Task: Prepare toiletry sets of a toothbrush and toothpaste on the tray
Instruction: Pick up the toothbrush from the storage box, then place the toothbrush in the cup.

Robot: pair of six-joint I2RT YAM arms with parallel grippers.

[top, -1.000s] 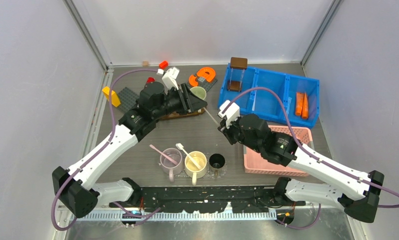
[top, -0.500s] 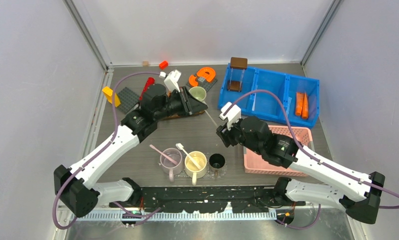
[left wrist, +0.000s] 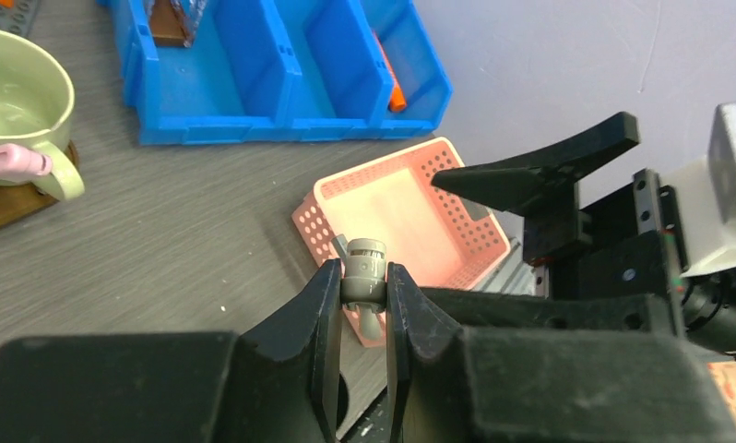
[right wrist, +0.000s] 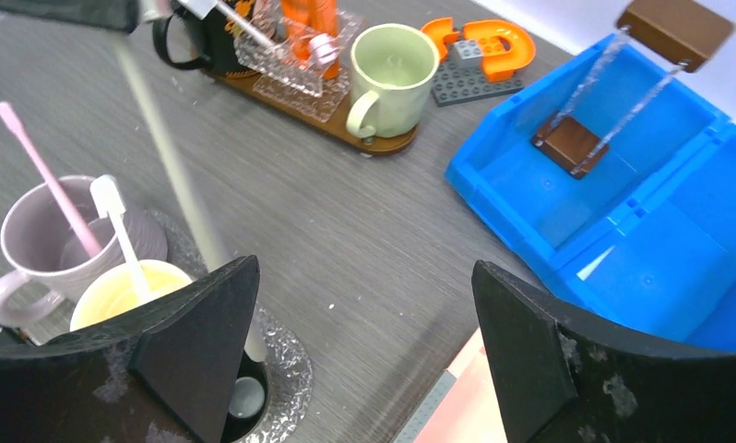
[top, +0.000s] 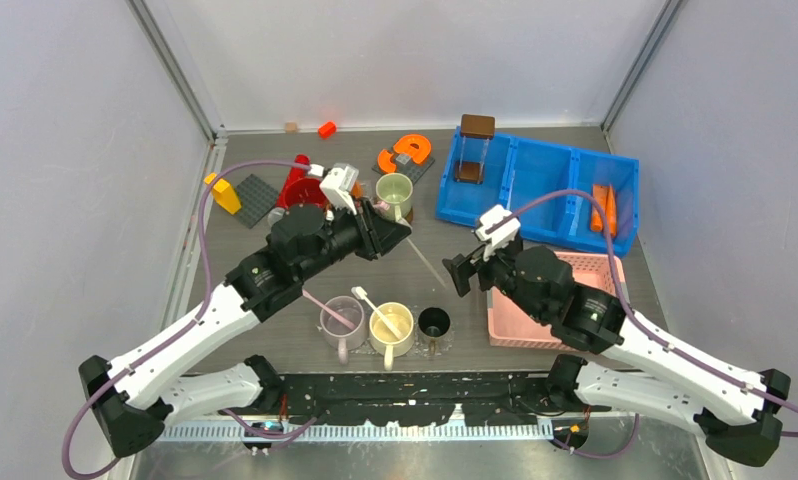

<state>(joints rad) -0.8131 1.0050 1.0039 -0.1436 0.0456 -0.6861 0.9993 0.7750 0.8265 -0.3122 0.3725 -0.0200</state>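
My left gripper is shut on the thick end of a pale toothbrush, which slants down toward the black cup. My right gripper hangs open just right of the stick, holding nothing. A pink toothbrush stands in the purple mug, and a white one in the cream mug. Orange toothpaste tubes lie in the blue bin's right compartment. The brown tray carries a green mug and a clear holder.
A pink basket sits right of the cups, under the right arm. The blue bin holds a brown stand. An orange C-shaped block, a red piece, a yellow block and a small orange cube lie at the back.
My right gripper let go of the toothbrush, opened wide and drew back to the right. The left gripper now holds the stick and has pulled toward the front, uncovering the green mug.
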